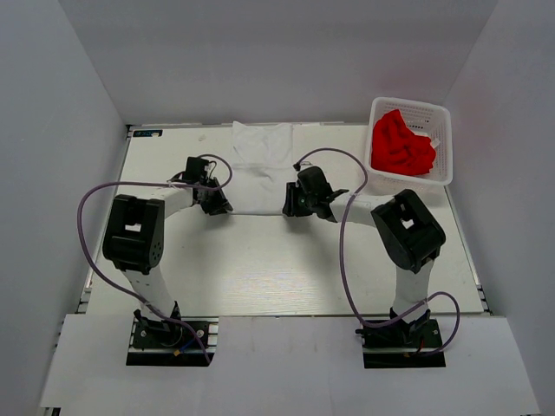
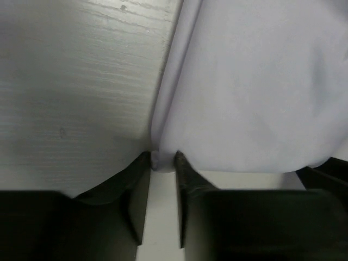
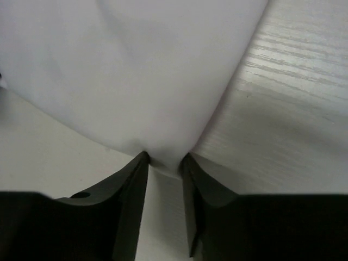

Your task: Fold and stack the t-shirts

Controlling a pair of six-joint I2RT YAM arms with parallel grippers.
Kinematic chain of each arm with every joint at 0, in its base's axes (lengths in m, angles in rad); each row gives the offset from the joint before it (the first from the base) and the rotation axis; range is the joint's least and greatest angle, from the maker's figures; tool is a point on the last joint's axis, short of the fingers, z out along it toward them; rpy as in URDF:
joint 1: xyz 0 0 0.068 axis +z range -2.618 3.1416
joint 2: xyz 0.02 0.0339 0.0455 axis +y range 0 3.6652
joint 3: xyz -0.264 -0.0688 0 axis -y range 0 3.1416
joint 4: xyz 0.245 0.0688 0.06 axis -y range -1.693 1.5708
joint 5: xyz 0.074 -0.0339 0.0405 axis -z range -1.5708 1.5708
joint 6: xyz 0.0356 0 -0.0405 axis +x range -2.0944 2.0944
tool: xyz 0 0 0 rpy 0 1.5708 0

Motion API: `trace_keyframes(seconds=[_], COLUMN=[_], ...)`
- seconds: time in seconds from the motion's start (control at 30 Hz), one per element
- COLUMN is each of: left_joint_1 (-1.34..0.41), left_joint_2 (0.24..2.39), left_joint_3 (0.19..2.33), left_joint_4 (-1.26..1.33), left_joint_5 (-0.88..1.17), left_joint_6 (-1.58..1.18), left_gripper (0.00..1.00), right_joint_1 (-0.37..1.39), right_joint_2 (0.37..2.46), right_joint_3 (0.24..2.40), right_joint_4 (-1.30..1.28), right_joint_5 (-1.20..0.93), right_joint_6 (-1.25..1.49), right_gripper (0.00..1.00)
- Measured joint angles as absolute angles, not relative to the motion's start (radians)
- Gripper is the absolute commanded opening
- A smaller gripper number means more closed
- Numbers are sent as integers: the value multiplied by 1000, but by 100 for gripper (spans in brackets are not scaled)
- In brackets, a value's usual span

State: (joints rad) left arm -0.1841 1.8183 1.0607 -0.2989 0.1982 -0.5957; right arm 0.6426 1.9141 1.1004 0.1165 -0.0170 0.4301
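Note:
The white t-shirt [image 1: 260,169] lies flat at the back middle of the table, collar end farthest from the arms. My left gripper [image 1: 221,206] sits at its near left corner, and in the left wrist view the gripper [image 2: 162,160] pinches a small fold of the white cloth [image 2: 250,81] between its tips. At the near right corner my right gripper [image 1: 290,208] does the same; the right wrist view shows its tips [image 3: 165,160] closed on the hem of the cloth [image 3: 136,70]. The red t-shirt [image 1: 401,146] lies crumpled in the basket.
A white plastic lattice basket [image 1: 447,154] stands at the back right corner of the table. Purple cables loop from both arms above the pale wooden tabletop [image 1: 260,269]. Grey walls enclose the table on three sides.

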Motion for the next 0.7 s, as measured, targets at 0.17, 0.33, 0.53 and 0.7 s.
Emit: trace_keyframes(seconds=[0.17, 0.33, 0.53, 0.7], left_joint_1=[-184, -184, -187, -208], left_joint_2=[1845, 1862, 1743, 1506], left_joint_3=[1071, 1082, 965, 839], left_joint_4=[-278, -256, -295, -400], left_joint_5=[219, 252, 233, 217], left_joint_6=[-611, -618, -632, -653], left_gripper=[0, 0, 0, 0], right_joint_1=[641, 642, 646, 666], right_joint_2=[1934, 1930, 1833, 1670], right_joint_3=[1108, 1098, 1034, 968], right_joint_4=[131, 135, 90, -17], right_joint_5=[-11, -12, -52, -124], right_joint_6=[441, 443, 437, 411], right_gripper=[13, 1, 0, 0])
